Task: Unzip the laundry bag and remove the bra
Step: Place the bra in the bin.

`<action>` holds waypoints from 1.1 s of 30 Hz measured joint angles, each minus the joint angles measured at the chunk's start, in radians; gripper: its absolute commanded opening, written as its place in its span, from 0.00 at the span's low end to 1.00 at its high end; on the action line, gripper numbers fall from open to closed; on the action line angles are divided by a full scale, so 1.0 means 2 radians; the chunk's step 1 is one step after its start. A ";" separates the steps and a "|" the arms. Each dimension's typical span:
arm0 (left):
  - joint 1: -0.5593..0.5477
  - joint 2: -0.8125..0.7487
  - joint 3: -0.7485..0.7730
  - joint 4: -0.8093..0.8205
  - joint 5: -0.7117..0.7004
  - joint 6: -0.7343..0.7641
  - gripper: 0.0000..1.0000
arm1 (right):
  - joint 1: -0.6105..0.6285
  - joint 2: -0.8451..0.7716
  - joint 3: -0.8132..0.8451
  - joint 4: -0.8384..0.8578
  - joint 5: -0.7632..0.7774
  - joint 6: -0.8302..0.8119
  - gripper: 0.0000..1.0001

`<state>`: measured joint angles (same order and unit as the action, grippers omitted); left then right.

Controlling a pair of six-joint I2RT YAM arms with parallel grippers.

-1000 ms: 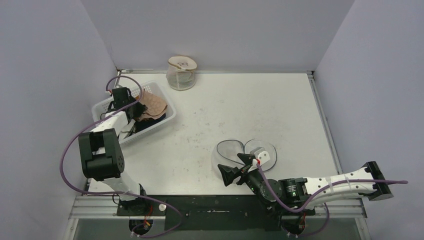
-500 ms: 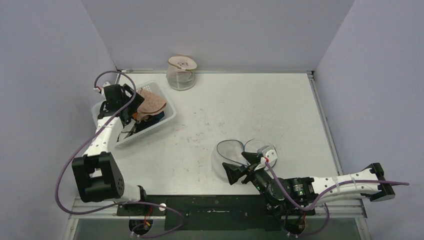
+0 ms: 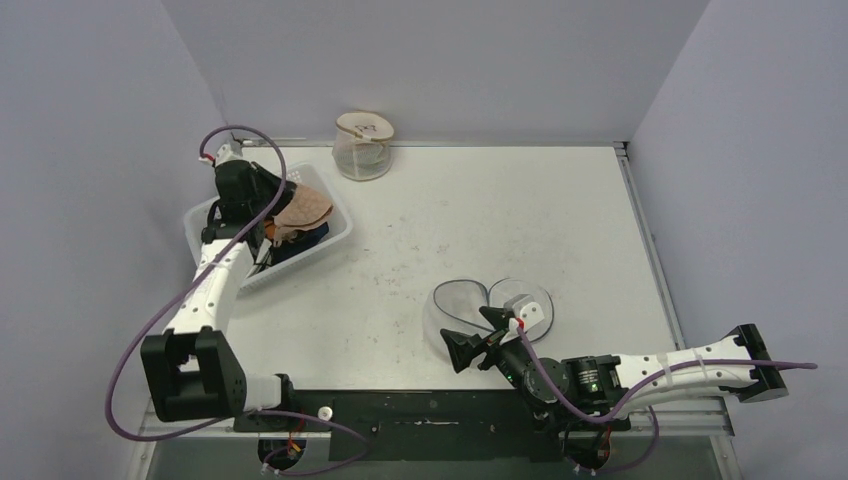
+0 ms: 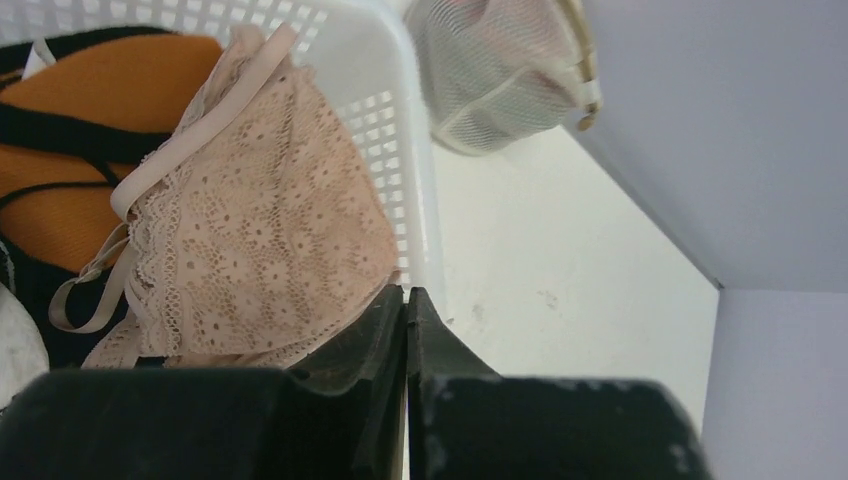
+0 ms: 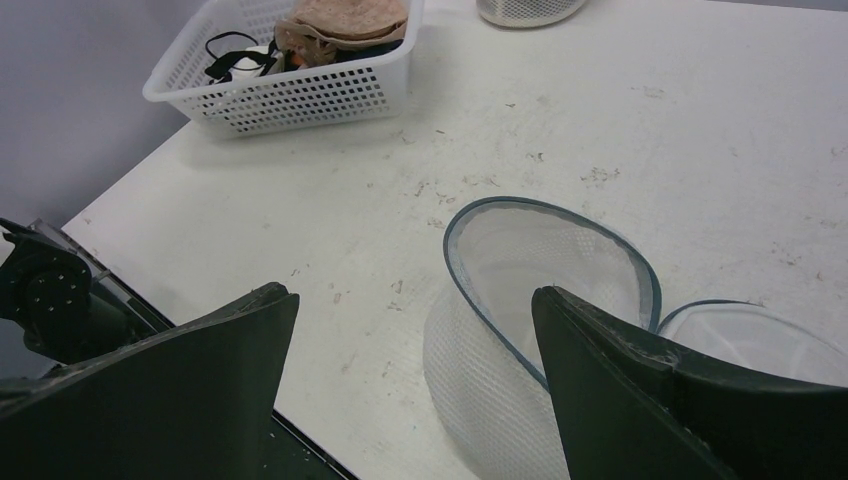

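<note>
The white mesh laundry bag [image 3: 492,303] lies unzipped and open on the table at the near right, and its blue-grey rim gapes in the right wrist view [image 5: 520,265]. The beige lace bra [image 3: 303,212] lies on top of clothes in the white basket [image 3: 338,232] at the far left. It fills much of the left half of the left wrist view [image 4: 270,220]. My left gripper [image 3: 268,196] is shut with nothing between its jaws, just above the basket's edge beside the bra [image 4: 407,295]. My right gripper [image 3: 470,342] is open and empty, just short of the bag [image 5: 412,292].
A second round mesh bag [image 3: 363,145] with beige trim stands at the back wall beyond the basket, also in the left wrist view [image 4: 500,70]. Orange and black clothes [image 4: 90,100] lie under the bra. The basket [image 5: 300,95] shows far off in the right wrist view.
My left arm has stretched out, and its wrist has moved toward the back over the basket. My right gripper shifted slightly beside the bag and stays open.
</note>
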<state>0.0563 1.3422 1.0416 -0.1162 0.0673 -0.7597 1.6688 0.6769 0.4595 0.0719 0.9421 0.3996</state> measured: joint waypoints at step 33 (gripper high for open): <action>-0.006 0.094 -0.050 0.023 -0.053 -0.021 0.57 | 0.000 -0.026 -0.001 -0.044 0.026 0.016 0.90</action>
<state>0.0448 1.5311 0.9413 -0.0692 -0.0387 -0.8024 1.6688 0.6254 0.4580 -0.0154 0.9939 0.4324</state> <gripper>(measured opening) 0.303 0.900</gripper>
